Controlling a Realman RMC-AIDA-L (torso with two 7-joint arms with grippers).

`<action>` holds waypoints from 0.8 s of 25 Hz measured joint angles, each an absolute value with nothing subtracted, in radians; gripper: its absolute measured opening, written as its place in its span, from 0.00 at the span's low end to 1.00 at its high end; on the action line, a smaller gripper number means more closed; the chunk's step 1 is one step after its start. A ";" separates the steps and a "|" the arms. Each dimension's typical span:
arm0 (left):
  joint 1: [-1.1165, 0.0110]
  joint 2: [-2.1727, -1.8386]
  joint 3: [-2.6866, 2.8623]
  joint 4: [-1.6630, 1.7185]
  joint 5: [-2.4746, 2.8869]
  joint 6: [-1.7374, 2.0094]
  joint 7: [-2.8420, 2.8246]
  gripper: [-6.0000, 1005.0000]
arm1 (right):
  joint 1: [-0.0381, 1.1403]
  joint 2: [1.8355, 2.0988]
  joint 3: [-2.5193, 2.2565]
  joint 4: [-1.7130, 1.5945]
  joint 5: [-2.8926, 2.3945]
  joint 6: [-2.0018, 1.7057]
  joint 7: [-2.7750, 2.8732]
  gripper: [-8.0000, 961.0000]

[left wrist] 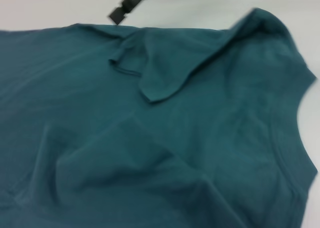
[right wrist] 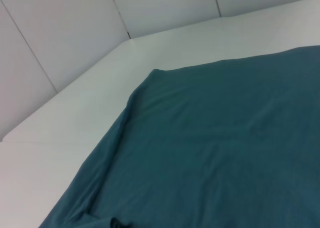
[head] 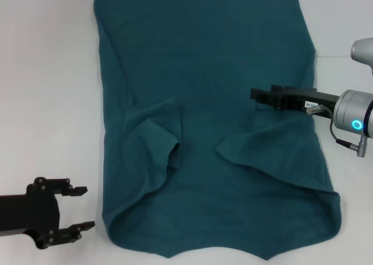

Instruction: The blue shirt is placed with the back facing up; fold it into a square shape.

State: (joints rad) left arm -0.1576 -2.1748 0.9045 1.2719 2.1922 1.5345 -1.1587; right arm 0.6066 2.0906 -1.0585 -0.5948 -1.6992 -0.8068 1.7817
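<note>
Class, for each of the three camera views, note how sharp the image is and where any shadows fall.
Head view: sharp and evenly lit, with soft shadows in the blue shirt's folds and under the left gripper. Left wrist view: soft overall, and the right gripper is a dark smear. Right wrist view: mildly soft, flat light, no strong shadows on the table.

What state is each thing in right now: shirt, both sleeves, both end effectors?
blue shirt: lying flat on the white table, plain side up, side edges folded inward, not yet square.
left sleeve: folded in onto the body.
right sleeve: folded in onto the body.
left end effector: open, empty, over the table beside the shirt's near left corner.
right end effector: over the shirt's right side; grip unclear.
</note>
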 joint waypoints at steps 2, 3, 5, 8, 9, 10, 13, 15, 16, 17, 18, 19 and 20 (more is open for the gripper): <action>-0.144 -2.175 0.906 1.283 2.190 1.535 -1.119 0.62 | 0.606 2.091 -1.059 -0.590 -1.700 -0.806 1.783 0.70; -0.140 -2.175 0.907 1.286 2.189 1.535 -1.111 0.62 | 0.607 2.091 -1.058 -0.588 -1.700 -0.806 1.785 0.70; -0.136 -2.176 0.908 1.292 2.187 1.535 -1.105 0.62 | 0.609 2.091 -1.059 -0.584 -1.700 -0.806 1.795 0.70; -0.137 -2.176 0.913 1.292 2.187 1.536 -1.109 0.62 | 0.612 2.091 -1.058 -0.583 -1.700 -0.807 1.807 0.70; -0.139 -2.177 0.917 1.292 2.188 1.540 -1.116 0.62 | 0.612 2.091 -1.058 -0.583 -1.700 -0.808 1.809 0.70; -0.150 -2.175 0.929 1.293 2.195 1.554 -1.177 0.62 | 0.613 2.091 -1.059 -0.583 -1.700 -0.809 1.816 0.70; -0.171 -2.170 0.943 1.305 2.214 1.581 -1.308 0.62 | 0.613 2.090 -1.060 -0.583 -1.700 -0.810 1.821 0.70; -0.186 -2.168 0.950 1.322 2.234 1.610 -1.406 0.62 | 0.611 2.090 -1.061 -0.583 -1.700 -0.810 1.825 0.70; -0.192 -2.168 0.958 1.338 2.246 1.633 -1.453 0.62 | 0.610 2.090 -1.062 -0.583 -1.700 -0.810 1.827 0.70; -0.191 -2.169 0.964 1.348 2.251 1.645 -1.470 0.62 | 0.609 2.089 -1.063 -0.583 -1.700 -0.810 1.830 0.70; -0.188 -2.171 0.973 1.360 2.253 1.648 -1.478 0.62 | 0.609 2.089 -1.064 -0.583 -1.700 -0.810 1.831 0.70; -0.183 -2.173 0.985 1.373 2.253 1.648 -1.482 0.62 | 0.608 2.088 -1.065 -0.583 -1.700 -0.810 1.832 0.70; -0.178 -2.174 0.992 1.384 2.253 1.638 -1.491 0.62 | 0.609 2.087 -1.065 -0.583 -1.700 -0.810 1.833 0.70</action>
State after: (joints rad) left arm -0.1785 -2.1742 0.9919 1.3839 2.2535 1.6377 -1.4915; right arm 0.6085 2.0870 -1.0650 -0.5828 -1.7000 -0.8103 1.8330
